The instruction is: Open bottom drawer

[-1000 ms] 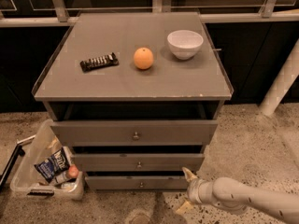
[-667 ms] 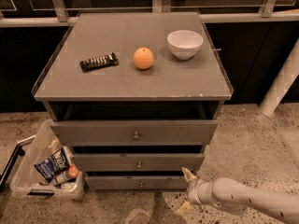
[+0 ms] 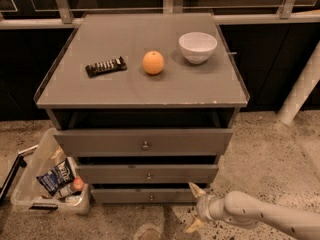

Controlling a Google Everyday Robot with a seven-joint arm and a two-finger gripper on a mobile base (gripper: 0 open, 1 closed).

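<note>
The grey cabinet has three drawers, all standing slightly out. The bottom drawer (image 3: 125, 196) is the shortest and narrowest front, with a tiny round knob (image 3: 151, 198) at its centre. My gripper (image 3: 193, 207) is low at the right end of that drawer front, on a white arm coming in from the lower right. It is open and empty. Its upper fingertip (image 3: 193, 188) lies by the drawer's right corner and the lower one is near the floor. The gripper is well to the right of the knob.
The middle drawer (image 3: 147, 174) and the tall top drawer (image 3: 144, 142) sit above. On the cabinet top lie a dark snack bar (image 3: 105, 66), an orange (image 3: 153, 62) and a white bowl (image 3: 198, 47). A clear bin (image 3: 47, 184) with packets stands on the floor at left.
</note>
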